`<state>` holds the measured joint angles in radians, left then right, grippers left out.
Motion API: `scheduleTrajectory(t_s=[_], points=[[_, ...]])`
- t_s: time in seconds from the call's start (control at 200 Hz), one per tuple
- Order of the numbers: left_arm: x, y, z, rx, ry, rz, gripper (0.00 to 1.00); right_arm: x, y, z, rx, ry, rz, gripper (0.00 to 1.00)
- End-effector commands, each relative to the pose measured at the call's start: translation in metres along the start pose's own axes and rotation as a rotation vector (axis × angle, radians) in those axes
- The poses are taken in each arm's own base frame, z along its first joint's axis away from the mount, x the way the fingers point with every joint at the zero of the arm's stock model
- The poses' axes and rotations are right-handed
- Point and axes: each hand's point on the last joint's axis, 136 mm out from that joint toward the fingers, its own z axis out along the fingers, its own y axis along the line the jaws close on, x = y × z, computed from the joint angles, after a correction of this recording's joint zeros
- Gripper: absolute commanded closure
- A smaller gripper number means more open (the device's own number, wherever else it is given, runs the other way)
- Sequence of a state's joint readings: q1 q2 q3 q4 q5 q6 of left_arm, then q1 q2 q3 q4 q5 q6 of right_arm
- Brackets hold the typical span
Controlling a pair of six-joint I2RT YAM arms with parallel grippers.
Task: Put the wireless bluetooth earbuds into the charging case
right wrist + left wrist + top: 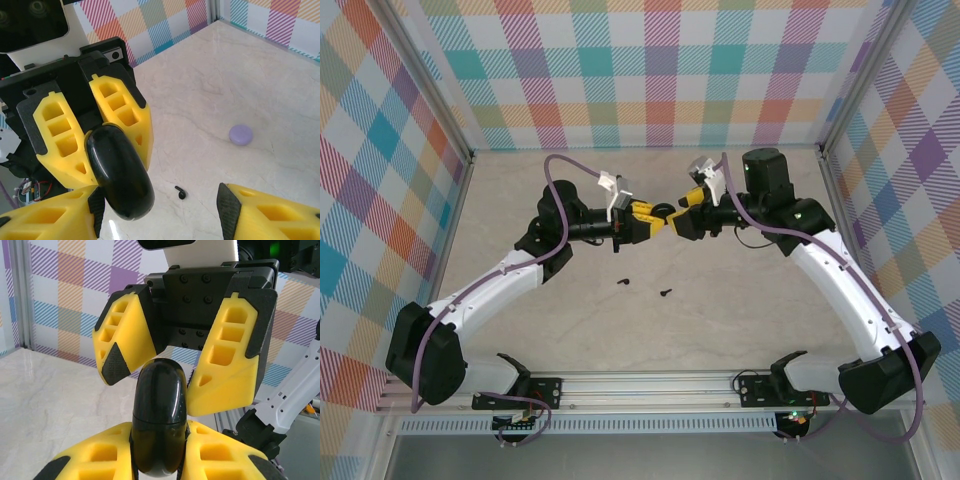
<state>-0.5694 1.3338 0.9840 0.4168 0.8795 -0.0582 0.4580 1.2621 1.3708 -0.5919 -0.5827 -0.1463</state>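
Note:
A glossy black charging case [159, 415], closed, is held above the table with my left gripper [160, 442] shut on its lower half. My right gripper [165, 382] faces it, open, with its yellow fingers [227, 370] standing either side of the case's upper end. In the right wrist view the case [120, 172] sits close by the near left finger [55, 220], and the other finger [270, 212] stands far off. In the top view both grippers meet mid-table around the case [663, 212]. Two black earbuds [623, 281] [666, 292] lie on the table; one earbud [180, 192] shows under the right gripper.
A round lilac case [241, 134] lies closed on the marble table [260, 75]. Checked walls [660, 70] close in the back and both sides. The arm bases sit on a metal rail [650, 385] at the near edge.

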Motion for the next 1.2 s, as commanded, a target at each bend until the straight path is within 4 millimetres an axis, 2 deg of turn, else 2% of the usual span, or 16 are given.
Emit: scheduleTrajectory(t_s=[0.0,0.135,0.4,0.605,0.92,1.195], points=[[-0.004,-0.024,-0.001,0.074,0.001,0.056,0.81,-0.023,-0.005,-0.009,0.051,-0.072,-0.033,0.38],[-0.003,-0.026,0.0,0.079,0.009,0.063,0.81,-0.025,-0.011,-0.01,0.083,-0.077,-0.02,0.38],[0.003,-0.028,0.001,0.085,0.029,0.061,0.81,-0.029,-0.012,-0.013,0.092,-0.095,-0.029,0.38],[0.001,-0.029,0.001,0.087,0.028,0.065,0.82,-0.023,-0.016,-0.011,0.099,-0.075,0.018,0.38],[-0.002,-0.026,0.002,0.075,0.022,0.058,0.81,-0.007,0.004,-0.006,-0.03,-0.019,0.0,0.38],[-0.007,-0.026,0.003,0.075,0.012,0.05,0.81,0.004,0.004,0.0,-0.055,0.014,0.02,0.38]])
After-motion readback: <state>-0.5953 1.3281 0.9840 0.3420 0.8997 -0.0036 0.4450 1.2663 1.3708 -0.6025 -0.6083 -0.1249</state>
